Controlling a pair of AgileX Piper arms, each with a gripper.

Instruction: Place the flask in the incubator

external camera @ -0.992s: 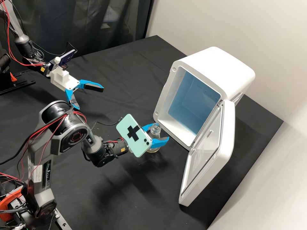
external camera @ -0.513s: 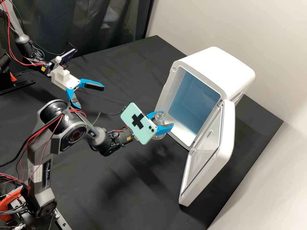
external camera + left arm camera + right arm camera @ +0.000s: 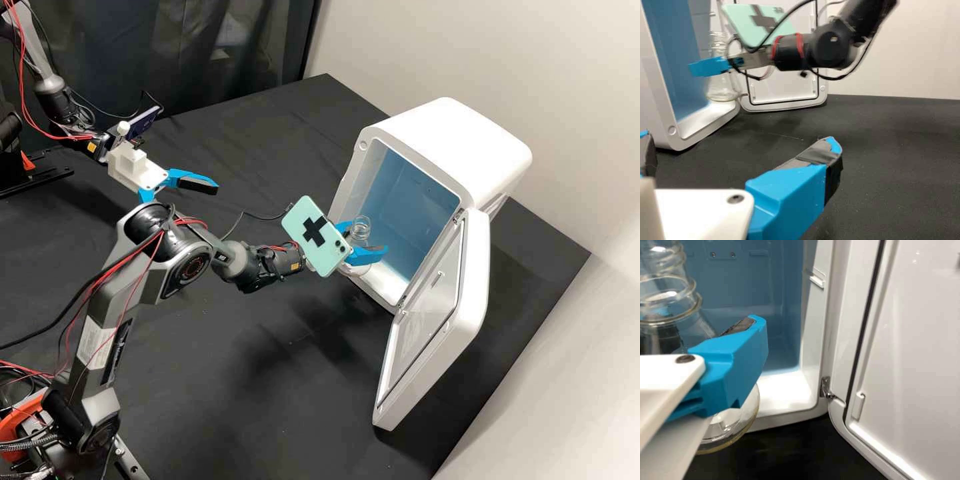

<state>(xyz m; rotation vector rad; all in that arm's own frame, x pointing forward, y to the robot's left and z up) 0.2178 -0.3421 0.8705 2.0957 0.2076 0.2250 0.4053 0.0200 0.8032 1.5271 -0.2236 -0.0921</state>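
Right gripper (image 3: pixel 363 244), clamped shut on the glass flask (image 3: pixel 360 230), is holding it at the open incubator's (image 3: pixel 460 143) mouth, at three o'clock on the bench, and next probably needs to carry it inside and lower it.

My black cloth-covered bench (image 3: pixel 267 373) carries one white, round-cornered plastic incubator (image 3: pixel 460 147), standing at about two o'clock from the bench's middle. Its white door (image 3: pixel 440 313) hangs open toward five o'clock, with its lower corner down at the cloth.
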